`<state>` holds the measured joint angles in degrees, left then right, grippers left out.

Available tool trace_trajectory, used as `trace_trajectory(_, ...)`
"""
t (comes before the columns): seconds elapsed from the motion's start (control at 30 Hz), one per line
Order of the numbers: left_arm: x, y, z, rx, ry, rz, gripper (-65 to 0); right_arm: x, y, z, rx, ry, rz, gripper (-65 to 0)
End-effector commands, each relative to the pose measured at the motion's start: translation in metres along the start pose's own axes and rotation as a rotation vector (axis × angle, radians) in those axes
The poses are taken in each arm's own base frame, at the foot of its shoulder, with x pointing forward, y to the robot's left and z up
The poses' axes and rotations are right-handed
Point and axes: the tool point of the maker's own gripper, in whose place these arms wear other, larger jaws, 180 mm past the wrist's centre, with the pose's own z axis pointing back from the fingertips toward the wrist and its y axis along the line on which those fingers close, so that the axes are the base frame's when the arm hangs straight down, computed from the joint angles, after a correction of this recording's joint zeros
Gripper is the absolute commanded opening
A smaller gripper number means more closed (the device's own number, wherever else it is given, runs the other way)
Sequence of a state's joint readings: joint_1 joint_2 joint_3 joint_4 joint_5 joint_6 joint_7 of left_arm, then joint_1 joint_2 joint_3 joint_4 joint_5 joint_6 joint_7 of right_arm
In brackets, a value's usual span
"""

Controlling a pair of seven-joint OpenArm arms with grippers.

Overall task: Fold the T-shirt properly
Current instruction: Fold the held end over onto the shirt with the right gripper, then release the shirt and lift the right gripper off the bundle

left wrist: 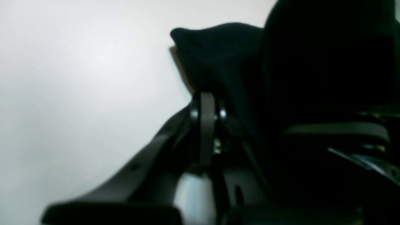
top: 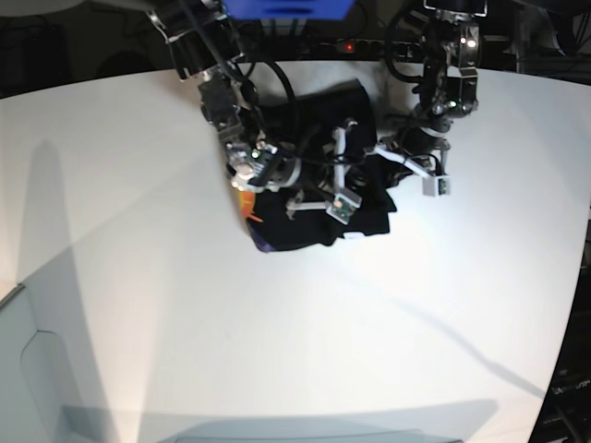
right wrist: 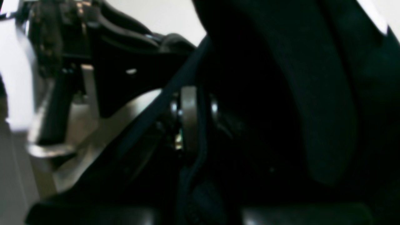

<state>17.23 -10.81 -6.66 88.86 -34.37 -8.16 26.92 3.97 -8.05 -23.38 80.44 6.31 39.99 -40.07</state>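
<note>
T-shirt (top: 319,198): black cloth bunched into a loose heap on the far middle of the white table (top: 277,341); an orange-and-purple print shows at its left edge, beside the right arm's wrist; the heap lies between the two arms and under both.
Right gripper (top: 334,196): reaches in from the far left over the middle of the heap; in its wrist view a band of dark cloth runs across the base of the fingers and black fabric fills the frame beyond them; the jaws stand narrow, closed on a fold of the T-shirt.
Left gripper (top: 399,159): comes down from the far right onto the right edge of the heap; in its wrist view the fingers meet with no gap, and a peak of black cloth rises just past the tips against the pale table; jaws closed, whether cloth is pinched between them cannot be told from these blurred views.
Table: white and bare to the near side, crossed by long soft shadows of the arms.
</note>
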Motion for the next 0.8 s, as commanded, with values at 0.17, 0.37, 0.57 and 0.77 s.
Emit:
trace_trajectory(0.17, 0.004, -0.001, 0.003, -0.006, -0.003, -0.014, -65.0, 0.030, 0.030, -0.008, 0.076, -0.063, 0.072, -63.3)
trace_trajectory(0.37, 0.007, 0.005, 0.007, 0.001, 0.000, -0.040, -56.7, 0.038, 0.033, -0.005, 0.075, -0.085, 0.088, -40.6)
trace_trajectory(0.57, 0.015, -0.008, 0.027, -0.023, -0.038, -0.066, -32.1, 0.077, 0.031, 0.021, 0.025, -0.200, 0.148, -31.5)
trace_trajectory(0.77, 0.033, 0.007, 0.057, 0.031, -0.110, -0.065, -27.2, 0.095, 0.003, 0.063, -0.106, -0.302, 0.120, -31.5)
